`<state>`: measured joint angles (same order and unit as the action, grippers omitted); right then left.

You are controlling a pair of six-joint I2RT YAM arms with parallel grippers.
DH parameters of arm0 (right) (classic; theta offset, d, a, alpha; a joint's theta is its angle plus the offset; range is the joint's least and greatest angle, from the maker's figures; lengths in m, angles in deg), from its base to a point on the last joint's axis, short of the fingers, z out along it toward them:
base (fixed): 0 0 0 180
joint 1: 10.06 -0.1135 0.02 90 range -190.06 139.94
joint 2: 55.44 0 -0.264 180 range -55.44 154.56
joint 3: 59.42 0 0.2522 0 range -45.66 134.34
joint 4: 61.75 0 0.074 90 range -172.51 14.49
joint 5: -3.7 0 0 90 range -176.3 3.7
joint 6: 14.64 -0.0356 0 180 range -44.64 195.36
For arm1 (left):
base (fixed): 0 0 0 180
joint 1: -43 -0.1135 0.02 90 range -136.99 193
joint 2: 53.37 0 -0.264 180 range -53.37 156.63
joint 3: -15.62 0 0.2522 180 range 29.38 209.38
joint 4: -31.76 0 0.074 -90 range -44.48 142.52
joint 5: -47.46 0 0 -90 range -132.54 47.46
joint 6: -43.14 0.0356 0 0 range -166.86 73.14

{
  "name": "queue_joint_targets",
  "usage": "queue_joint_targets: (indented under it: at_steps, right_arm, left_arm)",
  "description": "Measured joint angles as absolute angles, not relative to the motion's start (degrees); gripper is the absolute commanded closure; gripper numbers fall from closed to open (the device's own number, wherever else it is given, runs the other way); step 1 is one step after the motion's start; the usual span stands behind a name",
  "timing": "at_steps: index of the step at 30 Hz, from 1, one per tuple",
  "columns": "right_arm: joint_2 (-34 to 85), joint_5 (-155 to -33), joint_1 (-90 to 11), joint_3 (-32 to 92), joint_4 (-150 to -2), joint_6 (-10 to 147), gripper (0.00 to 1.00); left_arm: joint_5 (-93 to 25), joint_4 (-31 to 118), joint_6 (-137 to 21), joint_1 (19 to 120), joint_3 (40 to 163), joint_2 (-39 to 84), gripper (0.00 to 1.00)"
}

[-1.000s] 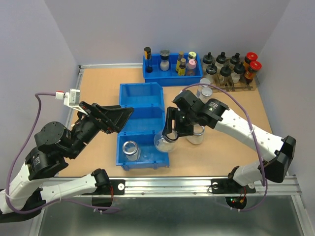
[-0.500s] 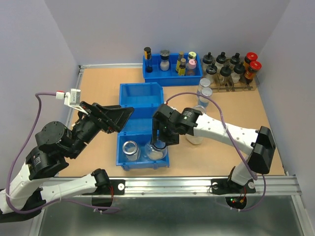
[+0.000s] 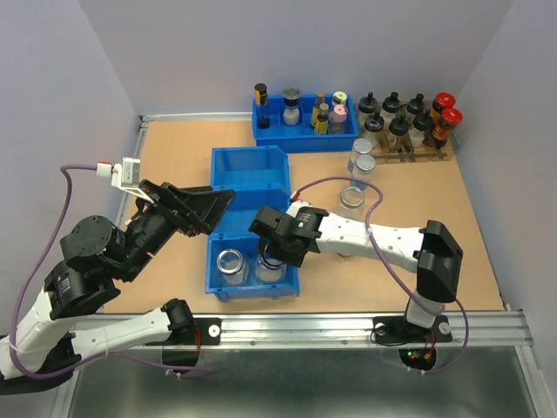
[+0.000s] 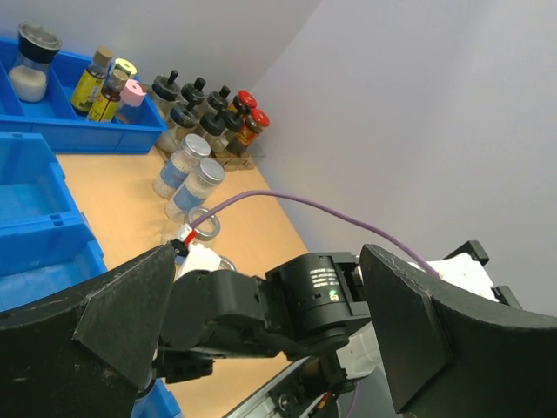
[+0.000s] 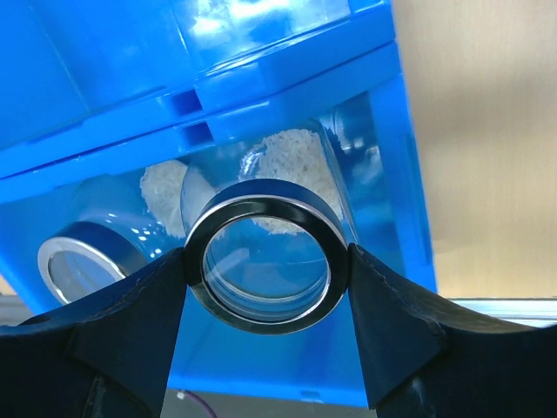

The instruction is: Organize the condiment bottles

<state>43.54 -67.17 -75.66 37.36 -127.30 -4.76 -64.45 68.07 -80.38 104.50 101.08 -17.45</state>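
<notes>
My right gripper [image 3: 272, 255] is shut on a clear glass jar [image 3: 269, 267] with a silvery rim and white powder inside. It holds the jar inside the near blue bin [image 3: 214, 279]. In the right wrist view the jar's rim [image 5: 265, 264] is clamped between both fingers of the right gripper [image 5: 265, 270]. A second jar [image 3: 230, 264] stands in the same bin to the left and also shows in the right wrist view [image 5: 80, 264]. Two lidded jars [image 3: 362, 158] and an open jar [image 3: 352, 198] stand on the table. My left gripper [image 3: 219, 202] is open and empty, raised left of the bins.
A second blue bin [image 3: 251, 170] adjoins the near one behind. A blue tray of small spice bottles [image 3: 305, 122] and a rack of black- and red-capped bottles [image 3: 409, 122] stand at the back. The right arm [image 3: 374, 239] stretches across the table.
My right gripper has carried the jar left from beside the bin and lowered it into the near blue bin next to the other jar. The left arm has not moved.
</notes>
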Motion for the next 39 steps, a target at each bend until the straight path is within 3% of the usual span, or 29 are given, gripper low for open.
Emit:
queue_joint_targets:
  at_steps: [3, 4, 6, 13, 25, 30, 39]
  right_arm:
    - [46.0, -66.8, -76.4, 39.8, -127.5, -5.8, 0.39]
    - [46.9, -67.0, -76.5, 41.0, -127.6, -5.6, 0.23]
    - [48.0, -67.7, -76.5, 42.3, -127.5, -5.3, 0.00]
    - [46.1, -67.3, -76.5, 43.0, -125.8, -3.9, 0.00]
    - [28.9, -61.0, -75.0, 38.0, -126.7, 7.3, 0.00]
    - [19.5, -60.6, -62.5, 29.1, -129.5, 15.8, 0.00]
    - [14.2, -67.6, -41.0, 26.3, -130.8, 30.4, 0.00]
  left_arm:
    - [-64.5, 68.1, -80.4, 104.5, 101.1, -17.6, 0.02]
    - [-64.5, 68.1, -80.4, 104.5, 101.1, -17.6, 0.02]
    - [-64.5, 68.1, -80.4, 104.5, 101.1, -17.6, 0.02]
    - [-64.5, 68.0, -80.3, 104.5, 101.1, -17.6, 0.01]
    - [-64.0, 68.0, -79.9, 104.5, 101.2, -15.2, 0.01]
    - [-62.7, 67.2, -79.9, 104.5, 101.2, -13.1, 0.01]
    - [-59.9, 64.9, -79.1, 104.5, 102.6, -8.4, 0.01]
